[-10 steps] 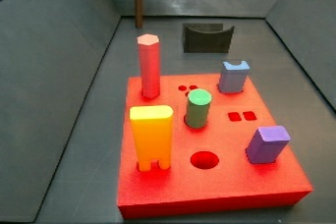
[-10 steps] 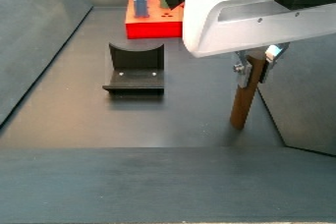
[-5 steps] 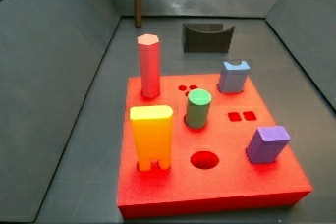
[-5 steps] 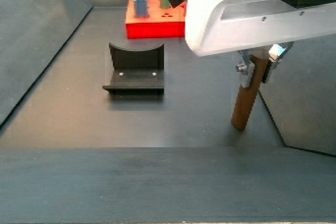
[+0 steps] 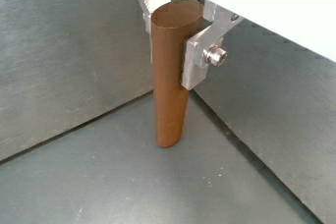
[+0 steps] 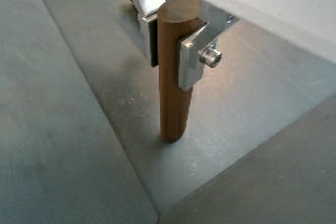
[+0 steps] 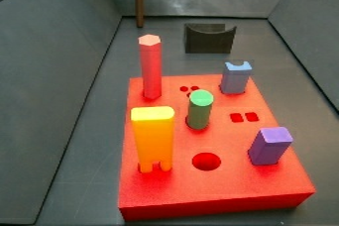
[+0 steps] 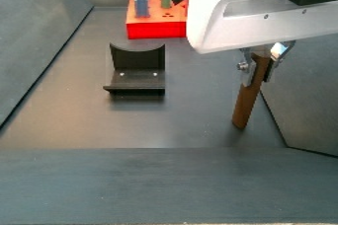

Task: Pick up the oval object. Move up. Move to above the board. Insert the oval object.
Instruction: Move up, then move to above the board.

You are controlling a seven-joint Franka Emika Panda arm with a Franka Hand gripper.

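Note:
The oval object (image 5: 171, 81) is a tall dark-brown peg standing upright on the grey floor by a wall. It shows in both wrist views (image 6: 174, 81) and both side views (image 8: 247, 96), (image 7: 138, 2). My gripper (image 5: 175, 33) is shut on its upper part, the silver fingers (image 6: 192, 54) pressed on both sides. In a side view the gripper (image 8: 260, 64) sits under the white arm body. The red board (image 7: 212, 185) lies far from the peg, bearing coloured pegs; it also shows at the back of a side view (image 8: 152, 19).
The dark fixture (image 8: 136, 69) stands on the floor between the peg and the board, also seen behind the board (image 7: 208, 38). Grey walls enclose the floor. On the board stand a salmon hexagonal post (image 7: 151, 66), a green cylinder (image 7: 200, 109), yellow, blue and purple pegs.
The arm body has shifted very slightly; the peg stays upright at the same spot in the gripper's hold.

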